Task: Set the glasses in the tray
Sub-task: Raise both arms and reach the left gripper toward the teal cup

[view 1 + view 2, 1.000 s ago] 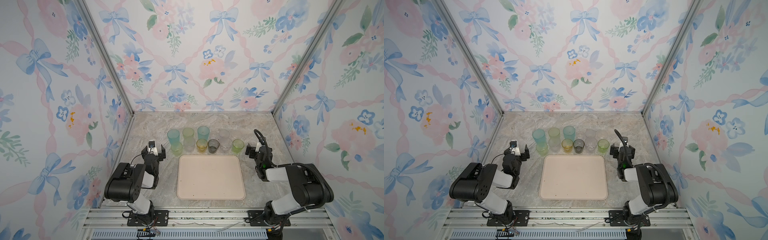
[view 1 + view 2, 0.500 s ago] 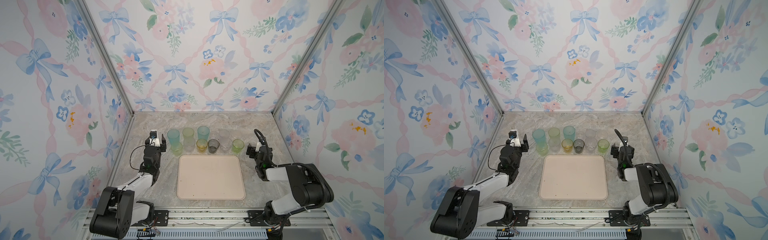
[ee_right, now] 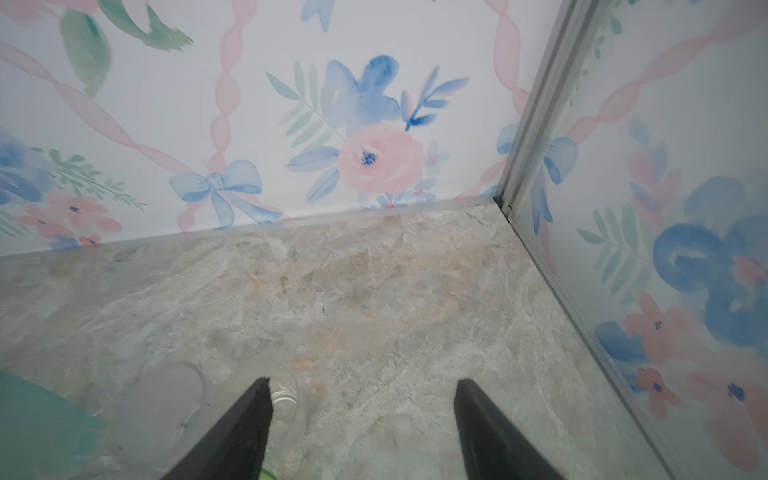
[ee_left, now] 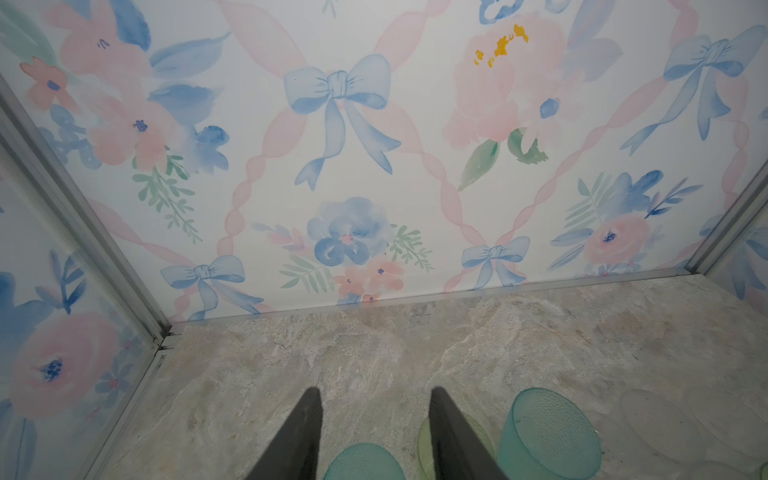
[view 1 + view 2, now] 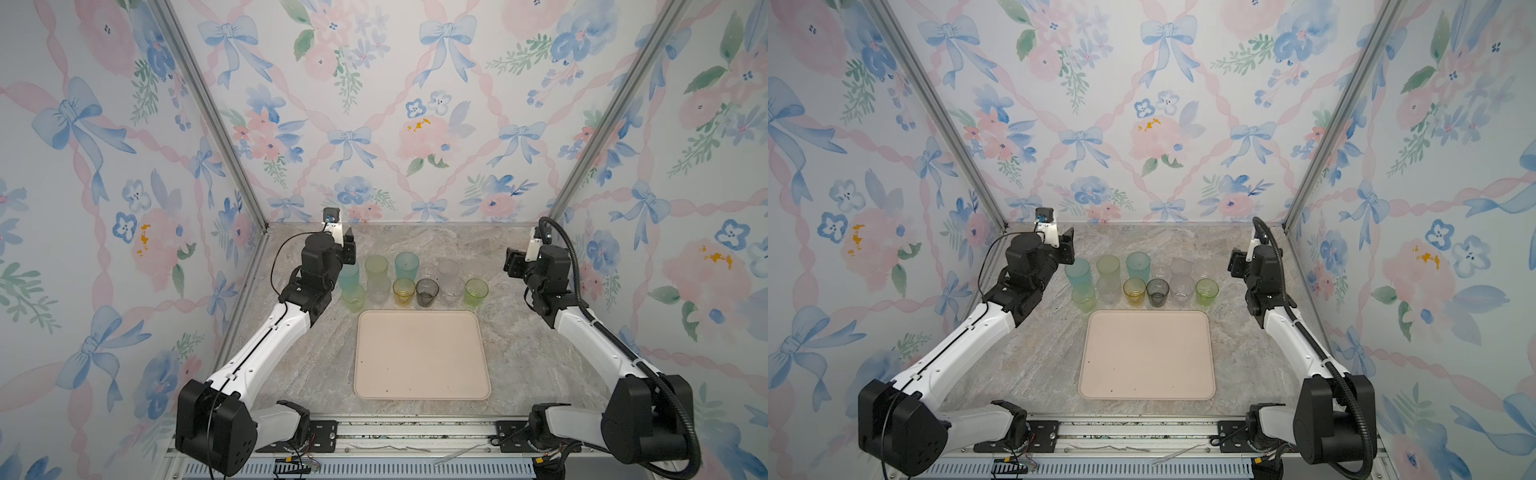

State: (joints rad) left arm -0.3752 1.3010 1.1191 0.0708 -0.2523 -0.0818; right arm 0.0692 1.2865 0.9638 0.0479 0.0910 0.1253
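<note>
The glasses stand in two rows on the marble behind the cream tray [image 5: 419,353], which holds nothing. The back row has a teal glass [image 5: 348,274], a pale green one [image 5: 376,266], a second teal [image 5: 406,265] and a clear one [image 5: 448,268]. In front stand amber [image 5: 404,291], smoky grey [image 5: 427,293] and green [image 5: 476,292] glasses. My left gripper [image 5: 349,245] hovers over the left teal glass [image 4: 363,461], open, the rim showing between its fingers untouched. My right gripper [image 5: 513,262] is open, to the right of the rows, with a clear glass [image 3: 286,399] beside one finger.
The floral back wall and both side walls close in the marble table [image 5: 519,353]. Metal corner posts [image 5: 582,166] rise at the back corners. The two arm bases sit on the rail [image 5: 415,432] at the front edge.
My left arm has unfolded and reached back and right, over the left end of the glass rows. My right gripper has shifted a little farther back. Both pairs of jaws have narrowed.
</note>
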